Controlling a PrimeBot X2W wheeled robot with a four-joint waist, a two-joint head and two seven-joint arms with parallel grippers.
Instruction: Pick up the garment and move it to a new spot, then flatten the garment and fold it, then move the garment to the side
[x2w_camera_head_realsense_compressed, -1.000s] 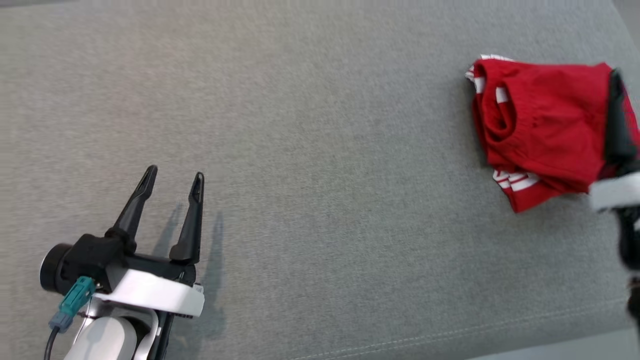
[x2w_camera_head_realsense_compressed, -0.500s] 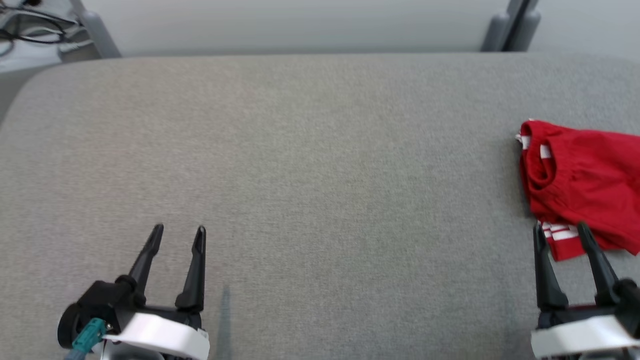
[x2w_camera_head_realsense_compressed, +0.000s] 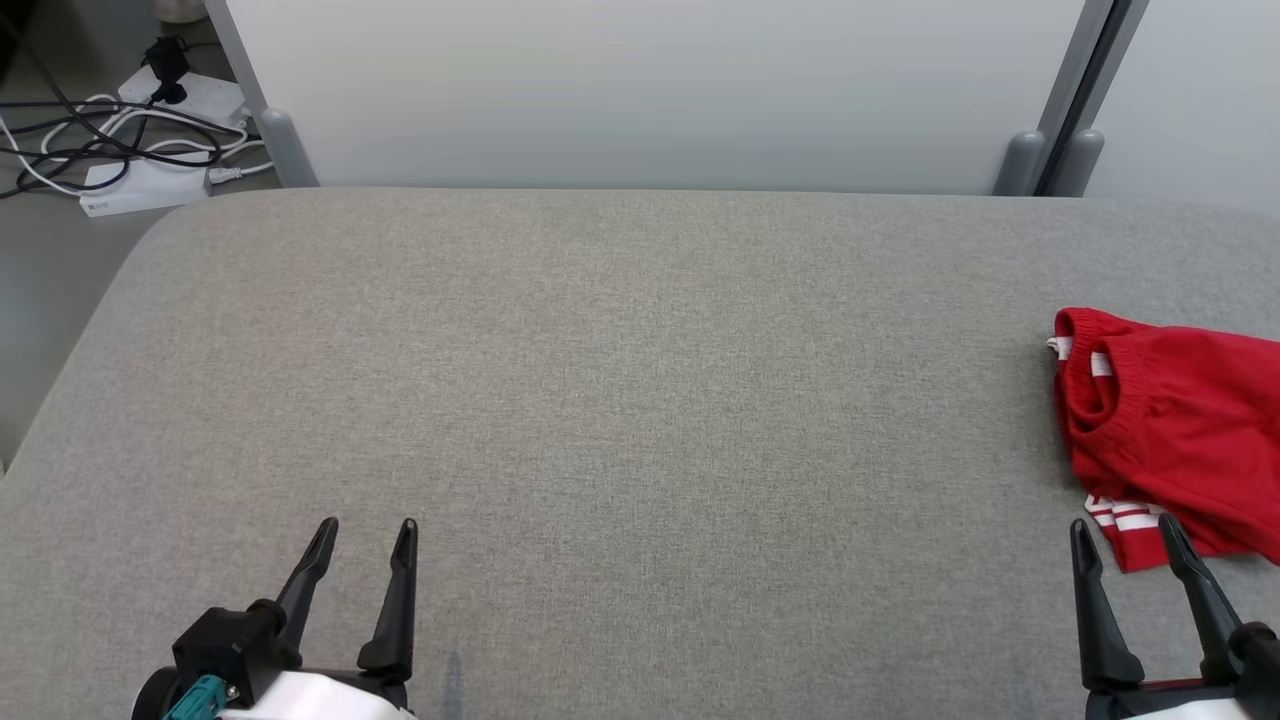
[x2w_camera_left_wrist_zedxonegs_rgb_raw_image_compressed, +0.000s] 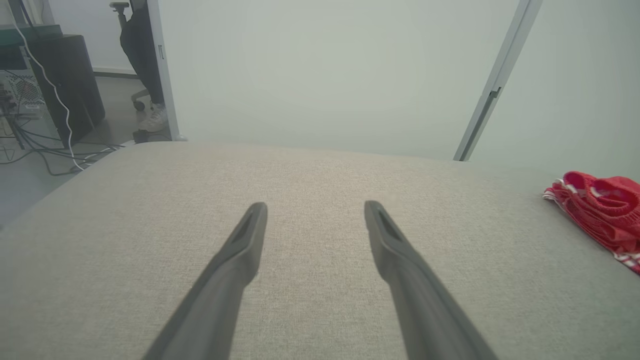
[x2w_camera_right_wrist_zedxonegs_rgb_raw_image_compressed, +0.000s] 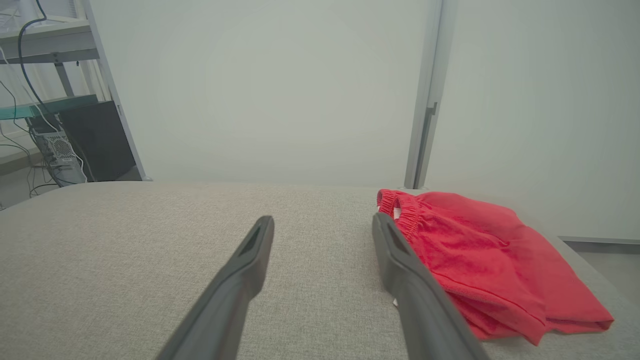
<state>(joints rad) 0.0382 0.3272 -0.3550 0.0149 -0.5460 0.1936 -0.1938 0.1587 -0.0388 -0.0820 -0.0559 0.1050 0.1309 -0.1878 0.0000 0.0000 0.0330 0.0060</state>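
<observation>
Grey woven fabric covers the broad padded surface (x2w_camera_head_realsense_compressed: 640, 400), which runs across the head view with a pale partition wall (x2w_camera_head_realsense_compressed: 640, 90) behind it. A white power strip (x2w_camera_head_realsense_compressed: 130, 185) with tangled cables lies on the floor at 10 o'clock.

The red garment (x2w_camera_head_realsense_compressed: 1170, 440) lies folded at 3 o'clock on the surface, near its right end. Its elastic waistband is turned toward the middle, and a white-striped hem pokes out on the near side.

The left gripper (x2w_camera_head_realsense_compressed: 366, 525) sits low at 7 o'clock with its two dark fingers spread wide. It holds nothing and is well apart from the garment.

The right gripper (x2w_camera_head_realsense_compressed: 1122, 523) sits at 5 o'clock, also spread wide and holding nothing. Its outer finger points up just beside the striped hem, but it is well above the cloth and does not touch it.
</observation>
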